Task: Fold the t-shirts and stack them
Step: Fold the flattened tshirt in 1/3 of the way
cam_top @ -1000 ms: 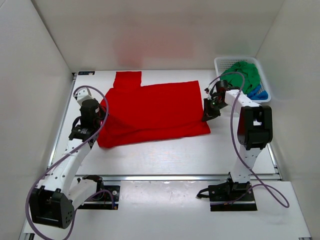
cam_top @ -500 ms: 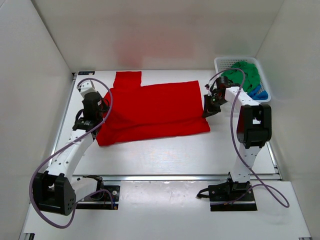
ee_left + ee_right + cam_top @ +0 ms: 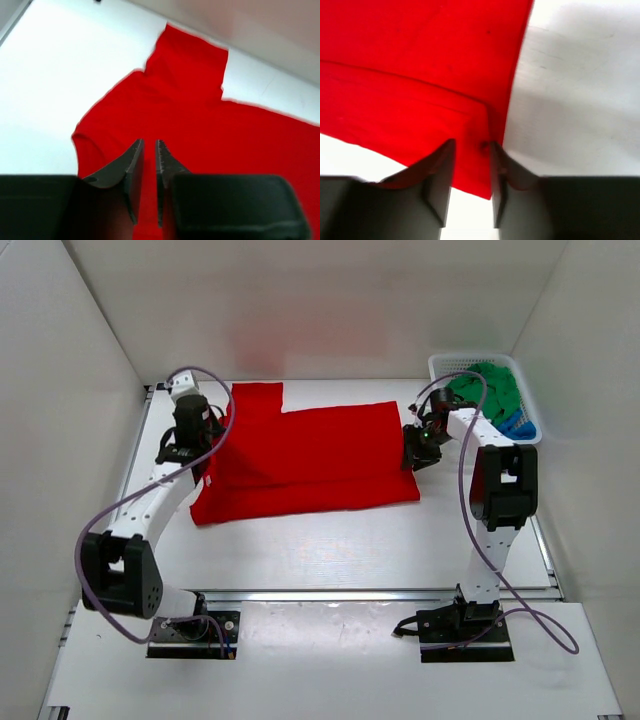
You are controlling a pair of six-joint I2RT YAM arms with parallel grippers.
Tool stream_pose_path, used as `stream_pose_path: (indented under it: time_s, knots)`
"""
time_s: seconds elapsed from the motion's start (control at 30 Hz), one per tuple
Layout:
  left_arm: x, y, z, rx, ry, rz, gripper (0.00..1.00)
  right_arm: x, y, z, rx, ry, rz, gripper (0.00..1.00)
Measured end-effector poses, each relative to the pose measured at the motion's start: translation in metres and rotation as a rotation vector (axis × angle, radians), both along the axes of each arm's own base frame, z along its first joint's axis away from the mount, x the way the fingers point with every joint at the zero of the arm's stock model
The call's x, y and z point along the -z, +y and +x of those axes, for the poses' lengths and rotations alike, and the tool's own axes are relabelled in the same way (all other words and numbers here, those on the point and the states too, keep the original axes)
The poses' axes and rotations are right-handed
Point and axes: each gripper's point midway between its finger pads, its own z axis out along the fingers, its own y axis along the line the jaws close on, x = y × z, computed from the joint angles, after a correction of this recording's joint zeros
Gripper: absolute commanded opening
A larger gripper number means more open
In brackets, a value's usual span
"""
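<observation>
The red t-shirt [image 3: 310,455] lies flat on the table, its near part doubled over and one sleeve [image 3: 192,55] sticking out toward the back wall. My left gripper [image 3: 218,430] [image 3: 149,142] hovers over the shirt's left edge, jaws a narrow gap apart with nothing pinched. At the shirt's right edge, my right gripper [image 3: 412,455] [image 3: 472,145] is open over the folded corner [image 3: 485,107], the cloth lying under it. A green t-shirt [image 3: 490,388] and a blue one [image 3: 518,423] sit bunched in the basket.
A white lattice basket [image 3: 440,365] stands at the back right corner, close behind the right arm. White walls close in the table on the left, back and right. Purple cables loop from both arms.
Both grippers have opened and let go of the red cloth. The left arm swung toward the back along the shirt's left edge. The shirt's left side now lies flatter.
</observation>
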Motion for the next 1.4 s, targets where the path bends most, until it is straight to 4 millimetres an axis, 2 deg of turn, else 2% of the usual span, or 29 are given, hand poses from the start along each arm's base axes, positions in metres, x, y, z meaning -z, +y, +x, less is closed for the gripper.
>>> stream_pose_path:
  time_s: [0.03, 0.07, 0.17, 0.23, 0.27, 0.37, 0.43, 0.5, 0.57, 0.6, 0.67, 0.73, 0.8, 0.9, 1.07, 1.17, 1.3, 1.4]
  knots:
    - [-0.003, 0.002, 0.006, -0.003, -0.004, -0.001, 0.38, 0.001, -0.001, 0.000, 0.003, 0.001, -0.009, 0.43]
    - [-0.009, 0.005, 0.014, -0.008, -0.011, 0.000, 0.43, 0.000, -0.002, 0.001, 0.003, -0.003, -0.021, 0.46]
    - [-0.033, 0.014, 0.040, -0.022, -0.032, -0.006, 0.49, -0.002, -0.003, 0.004, 0.000, -0.022, -0.063, 0.50]
    - [-0.052, 0.019, 0.051, -0.031, -0.064, -0.015, 0.47, -0.009, -0.003, 0.007, -0.002, -0.045, -0.084, 0.50]
    - [-0.055, 0.022, 0.050, -0.037, -0.070, -0.019, 0.42, -0.013, -0.002, 0.007, -0.003, -0.056, -0.091, 0.49]
    - [-0.051, 0.022, 0.029, -0.038, -0.045, -0.036, 0.33, -0.031, 0.003, 0.008, -0.011, -0.115, -0.099, 0.49]
    - [-0.034, 0.014, 0.007, -0.021, 0.007, -0.040, 0.29, -0.042, 0.012, 0.002, -0.021, -0.148, -0.092, 0.49]
    - [-0.005, -0.001, -0.019, 0.017, 0.080, -0.053, 0.27, -0.049, 0.026, -0.007, -0.048, -0.172, -0.081, 0.47]
    - [0.034, -0.015, -0.045, 0.053, 0.175, -0.060, 0.24, -0.051, 0.046, -0.014, -0.077, -0.183, -0.061, 0.35]
    - [0.055, -0.021, -0.057, 0.068, 0.234, -0.058, 0.23, -0.050, 0.055, -0.016, -0.092, -0.185, -0.052, 0.33]
    - [0.097, -0.030, -0.078, 0.090, 0.363, -0.040, 0.20, -0.044, 0.073, -0.023, -0.113, -0.178, -0.030, 0.21]
    - [0.130, -0.036, -0.090, 0.099, 0.477, -0.011, 0.16, -0.037, 0.090, -0.034, -0.134, -0.158, -0.005, 0.17]
    - [0.147, -0.038, -0.093, 0.100, 0.531, 0.008, 0.11, -0.032, 0.101, -0.039, -0.136, -0.147, 0.015, 0.16]
    - [0.160, -0.041, -0.093, 0.089, 0.557, 0.024, 0.00, -0.025, 0.112, -0.042, -0.124, -0.151, 0.046, 0.15]
    - [0.169, -0.044, -0.087, 0.070, 0.553, 0.068, 0.00, -0.002, 0.115, -0.048, -0.079, -0.135, 0.068, 0.16]
    - [0.181, -0.049, -0.086, 0.081, 0.587, 0.085, 0.00, 0.014, 0.111, -0.056, -0.057, -0.106, 0.061, 0.19]
    - [0.200, -0.054, -0.099, 0.106, 0.670, 0.076, 0.00, 0.030, 0.106, -0.064, -0.042, -0.080, 0.038, 0.19]
    - [0.203, -0.056, -0.107, 0.115, 0.685, 0.069, 0.00, 0.034, 0.106, -0.066, -0.028, -0.087, 0.046, 0.19]
